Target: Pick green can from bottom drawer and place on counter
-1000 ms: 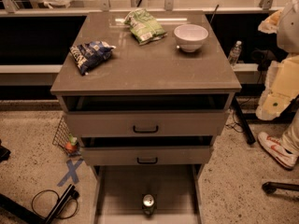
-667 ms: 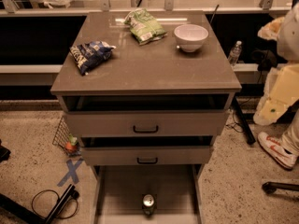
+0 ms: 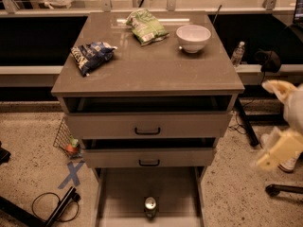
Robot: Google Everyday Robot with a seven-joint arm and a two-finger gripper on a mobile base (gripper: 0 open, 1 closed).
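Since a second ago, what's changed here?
The gripper, off to the cabinet's right, has dropped but is still a little above counter height; nothing taken or let go. The green can stays upright in the bottom drawer; the blue bag, green bag and white bowl haven't moved.

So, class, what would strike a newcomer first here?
A green can stands alone near the front of the open bottom drawer. On the counter lie a blue snack bag, a green snack bag and a white bowl. The gripper hangs at the right edge, a little above counter height.
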